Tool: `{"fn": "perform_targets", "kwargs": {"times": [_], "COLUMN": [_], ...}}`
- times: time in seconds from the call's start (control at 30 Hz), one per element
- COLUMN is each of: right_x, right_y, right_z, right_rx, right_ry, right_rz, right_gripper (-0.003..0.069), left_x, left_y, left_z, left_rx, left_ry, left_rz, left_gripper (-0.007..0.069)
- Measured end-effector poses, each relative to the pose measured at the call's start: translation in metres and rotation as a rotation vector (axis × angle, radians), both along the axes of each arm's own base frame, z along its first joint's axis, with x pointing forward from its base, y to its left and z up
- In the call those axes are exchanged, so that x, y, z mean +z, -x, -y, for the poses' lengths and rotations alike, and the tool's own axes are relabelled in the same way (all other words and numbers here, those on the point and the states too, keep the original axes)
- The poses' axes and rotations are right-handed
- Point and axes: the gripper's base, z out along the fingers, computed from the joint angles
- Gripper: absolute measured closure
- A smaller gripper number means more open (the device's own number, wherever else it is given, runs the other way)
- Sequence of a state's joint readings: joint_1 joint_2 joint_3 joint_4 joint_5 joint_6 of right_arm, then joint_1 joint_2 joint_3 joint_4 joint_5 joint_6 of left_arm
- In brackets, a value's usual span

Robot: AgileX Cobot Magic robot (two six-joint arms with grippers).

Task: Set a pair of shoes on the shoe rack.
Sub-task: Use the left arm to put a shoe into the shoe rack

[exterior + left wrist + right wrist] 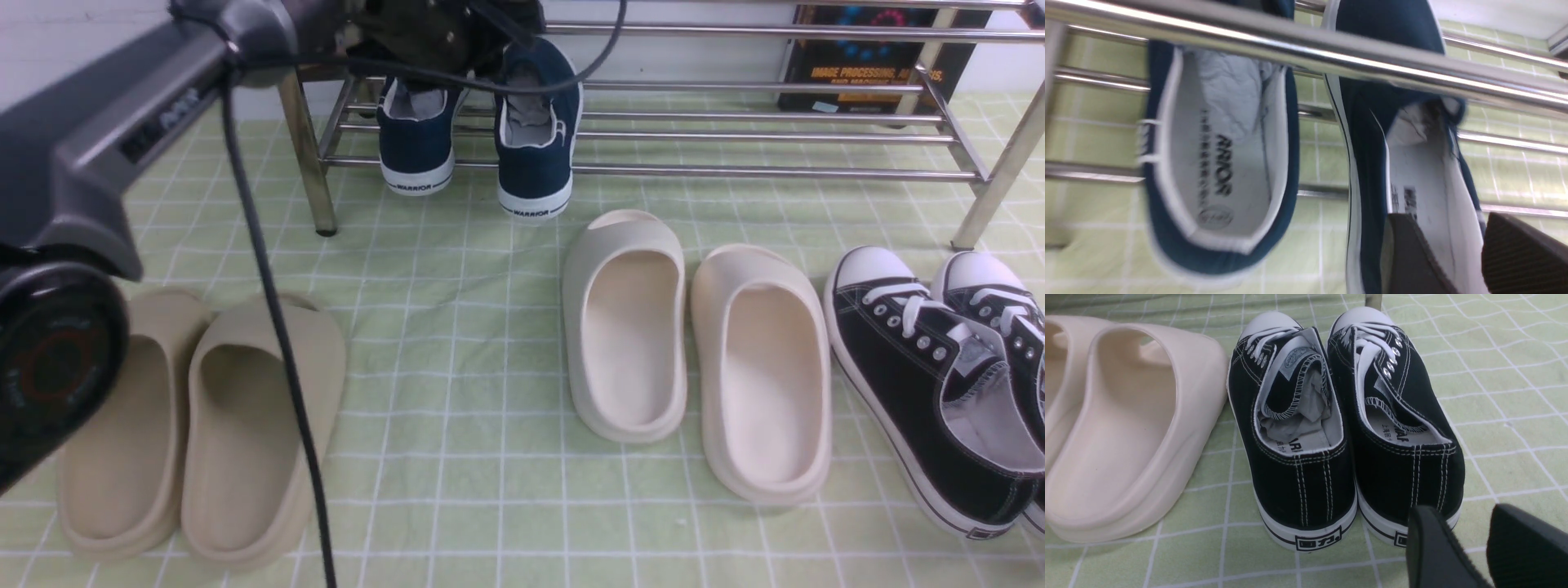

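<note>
While the pair of shoes (pixel 535 155) sits on the lower bars of the shoe rack (pixel 735 172), toes in and heels overhanging the front bar, handling notes are judgement only.

- Likely light. The canvas uppers are soft and will give under a pinch, and the paper stuffing props the toe. The rubber sole looks stiffer and grippier.
- Best hold: heel collar or side wall.
- Risk: the round chrome bars look slick, so a nudged heel could tip off.
- Front view: the left arm and cable hide its gripper, and the right arm is absent. It shows cream slides (pixel 629 327) and beige slides (pixel 245 425) on the worktop (pixel 457 343).
- Left wrist view: left gripper (pixel 1447 220) has pads apart at one shoe's heel wall, not pinching.
- Right wrist view: right gripper (pixel 1461 510) has pads apart and empty, near the black sneakers (pixel 1298 457).
</note>
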State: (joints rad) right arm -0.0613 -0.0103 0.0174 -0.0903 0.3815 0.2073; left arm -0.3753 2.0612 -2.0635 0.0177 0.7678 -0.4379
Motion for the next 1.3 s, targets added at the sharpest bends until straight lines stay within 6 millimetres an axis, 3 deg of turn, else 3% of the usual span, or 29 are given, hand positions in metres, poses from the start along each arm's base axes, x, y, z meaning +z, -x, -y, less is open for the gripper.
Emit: {"fn": "perform_targets", "kwargs": {"times": [0.13,0.23,0.33,0.43,0.47,0.5,0.63,1.0,1.3], "right_x": [0.0,0.0,0.0,0.0,0.0,0.0,0.0,0.0,0.0], "right_y": [0.0,0.0,0.0,0.0,0.0,0.0,0.0,0.0,0.0], "right_z": [0.0,0.0,0.0,0.0,0.0,0.0,0.0,0.0,0.0], "right_rx": [0.0,0.0,0.0,0.0,0.0,0.0,0.0,0.0,0.0], "right_ry": [0.0,0.0,0.0,0.0,0.0,0.0,0.0,0.0,0.0], "right_rz": [0.0,0.0,0.0,0.0,0.0,0.0,0.0,0.0,0.0], "right_gripper": [0.042,0.042,0.042,0.042,0.042,0.042,0.042,0.042,0.042], "left_x": [0.02,0.017,-0.008,-0.05,-0.055,-0.077,-0.106,-0.093,-0.092], "left_y": [0.025,0.034,0.034,0.025,0.023,0.017,0.007,-0.008,-0.019], "left_z": [0.004,0.015,0.035,0.049,0.05,0.054,0.058,0.064,0.046], "left_rx": [-0.08,-0.13,-0.181,-0.204,-0.204,-0.205,-0.187,-0.087,-0.031], "left_ry": [-0.084,-0.114,-0.145,-0.171,-0.174,-0.185,-0.184,-0.047,-0.088], "left_rz": [-0.05,-0.09,-0.149,-0.23,-0.24,-0.278,-0.306,-0.13,-0.091], "left_gripper": [0.045,0.0526,0.0629,0.0638,0.0638,0.0638,0.0638,0.0638,0.0638]}}
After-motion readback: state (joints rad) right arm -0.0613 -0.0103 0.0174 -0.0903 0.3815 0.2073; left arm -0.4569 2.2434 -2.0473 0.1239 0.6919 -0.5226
